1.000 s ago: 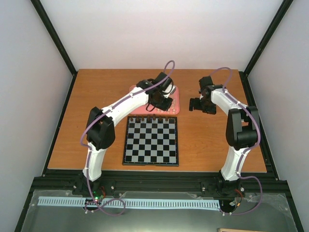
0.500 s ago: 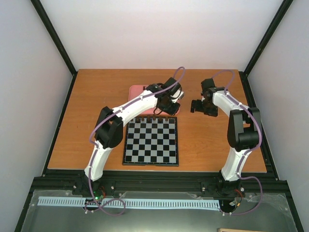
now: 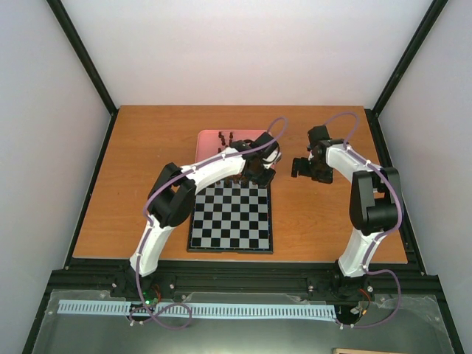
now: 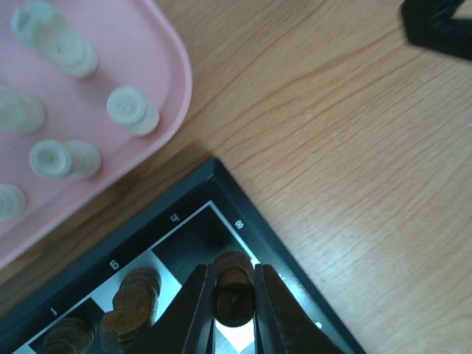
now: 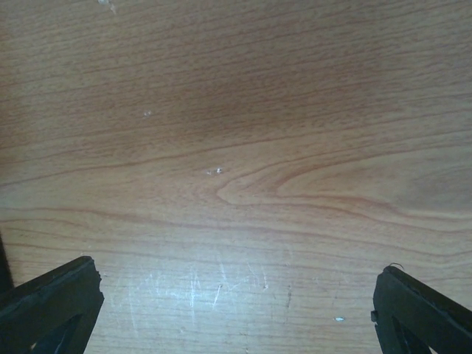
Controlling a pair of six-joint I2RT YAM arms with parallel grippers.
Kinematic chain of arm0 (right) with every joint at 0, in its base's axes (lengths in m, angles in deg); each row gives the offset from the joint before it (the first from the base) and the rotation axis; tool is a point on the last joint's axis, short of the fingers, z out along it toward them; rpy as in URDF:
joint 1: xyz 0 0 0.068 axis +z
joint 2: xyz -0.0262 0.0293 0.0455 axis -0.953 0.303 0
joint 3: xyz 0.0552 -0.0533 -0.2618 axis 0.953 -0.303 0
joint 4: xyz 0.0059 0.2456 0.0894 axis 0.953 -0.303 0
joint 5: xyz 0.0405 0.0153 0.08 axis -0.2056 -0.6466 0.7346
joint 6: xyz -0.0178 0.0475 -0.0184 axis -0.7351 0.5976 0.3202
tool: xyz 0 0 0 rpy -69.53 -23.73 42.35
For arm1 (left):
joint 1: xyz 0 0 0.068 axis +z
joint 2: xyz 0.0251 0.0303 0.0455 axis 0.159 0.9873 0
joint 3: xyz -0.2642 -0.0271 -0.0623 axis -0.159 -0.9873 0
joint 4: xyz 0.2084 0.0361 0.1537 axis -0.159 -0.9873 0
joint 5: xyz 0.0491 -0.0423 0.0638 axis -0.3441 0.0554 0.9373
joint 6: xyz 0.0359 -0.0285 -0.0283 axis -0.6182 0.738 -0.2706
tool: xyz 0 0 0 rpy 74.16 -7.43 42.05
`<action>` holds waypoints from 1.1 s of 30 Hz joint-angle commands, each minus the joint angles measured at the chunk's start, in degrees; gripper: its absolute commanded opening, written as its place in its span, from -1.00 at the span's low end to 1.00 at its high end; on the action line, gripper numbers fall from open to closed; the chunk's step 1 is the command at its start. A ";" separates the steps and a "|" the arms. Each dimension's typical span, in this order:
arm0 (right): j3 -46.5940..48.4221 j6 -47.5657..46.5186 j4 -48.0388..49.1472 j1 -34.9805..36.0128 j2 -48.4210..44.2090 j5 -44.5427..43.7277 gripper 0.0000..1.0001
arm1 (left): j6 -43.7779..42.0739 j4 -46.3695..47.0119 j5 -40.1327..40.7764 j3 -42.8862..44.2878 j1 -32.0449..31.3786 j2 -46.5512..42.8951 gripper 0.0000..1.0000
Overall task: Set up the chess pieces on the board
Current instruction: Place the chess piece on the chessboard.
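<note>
The board (image 3: 230,215) lies in the middle of the table; its far right corner shows in the left wrist view (image 4: 243,221). My left gripper (image 4: 234,310) is shut on a dark brown chess piece (image 4: 233,289) and holds it over the board's far right corner square. In the top view it (image 3: 262,175) sits at that corner. Other dark pieces (image 4: 133,299) stand along the board's far row. Pale cream pieces (image 4: 129,109) lie in the pink tray (image 4: 173,96). My right gripper (image 3: 302,167) is open and empty over bare wood, right of the board.
The pink tray (image 3: 210,140) sits just beyond the board and also holds a few dark pieces (image 3: 226,137). The right gripper's fingers (image 5: 55,299) frame bare scratched wood. The table has black frame rails on both sides.
My left gripper moved from over the pink tray right and toward me to the board's far right corner, carrying the dark piece. The right gripper barely shifted.
</note>
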 commanded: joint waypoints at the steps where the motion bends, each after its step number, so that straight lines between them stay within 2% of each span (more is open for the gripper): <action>1: -0.98 0.76 1.49 -0.10 -2.33 0.29 1.00 | 1.44 3.94 2.48 -1.78 -0.50 -1.23 -0.98; 22: -0.74 0.33 1.32 -0.10 -1.85 0.34 1.00 | 0.17 2.85 4.07 0.18 -0.51 1.28 -0.96; 33: -1.10 0.25 1.33 -0.18 -2.11 0.37 1.00 | -0.37 2.09 5.62 0.89 -0.50 2.46 -0.80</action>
